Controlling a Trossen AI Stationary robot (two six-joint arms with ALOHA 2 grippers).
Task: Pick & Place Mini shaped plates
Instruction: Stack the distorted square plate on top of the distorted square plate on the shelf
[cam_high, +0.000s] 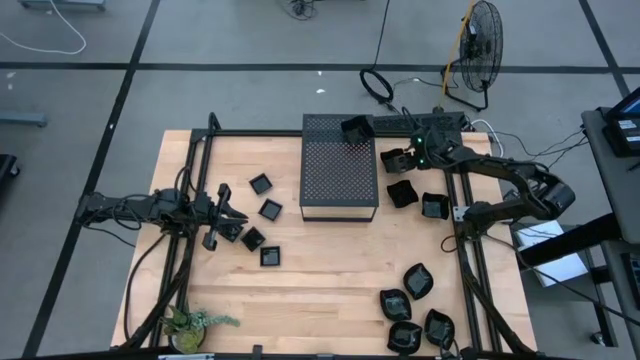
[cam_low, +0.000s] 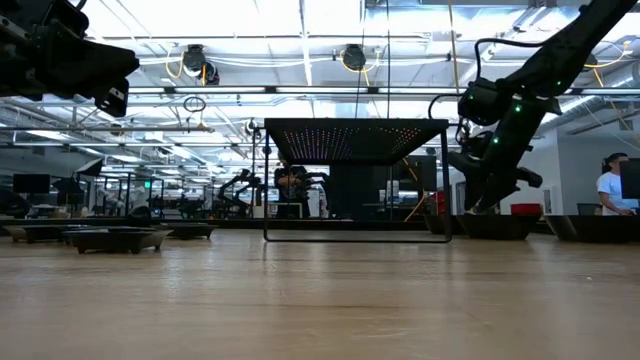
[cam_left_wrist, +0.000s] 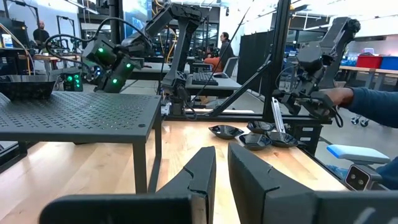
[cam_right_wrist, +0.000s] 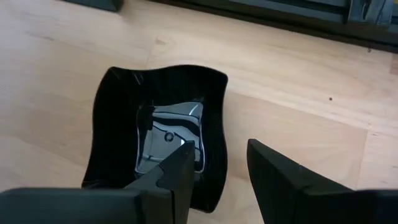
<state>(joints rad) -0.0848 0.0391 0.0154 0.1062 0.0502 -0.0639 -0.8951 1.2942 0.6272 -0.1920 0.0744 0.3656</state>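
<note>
Several small black mini plates lie on the wooden table: a group at the left (cam_high: 266, 210), a group at the right front (cam_high: 410, 305), and three by the box's right side (cam_high: 402, 192). One more (cam_high: 355, 128) sits on top of the black perforated box (cam_high: 338, 170). My right gripper (cam_right_wrist: 219, 163) is open, low over a square wavy-edged plate (cam_right_wrist: 161, 134) (cam_high: 394, 159) that rests on the table right of the box. One finger is over the plate's hollow, the other outside its rim. My left gripper (cam_left_wrist: 221, 168) hangs above the left group, empty, its fingers only a narrow gap apart. My right gripper comes from above, slanting down, with one finger (cam_right_wrist: 177, 168) above the inside of the plate and the other (cam_right_wrist: 280, 177) above the table outside it. The plate lies flat on the table. The outer finger does not touch it; I cannot tell whether the inner one does.
The perforated box stands on legs at the table's far middle. A small green plant (cam_high: 190, 325) is at the near left corner. A black frame (cam_high: 200, 150) runs along the table's edges. A person's hand and sleeve (cam_left_wrist: 357, 99) show beyond the table's right side.
</note>
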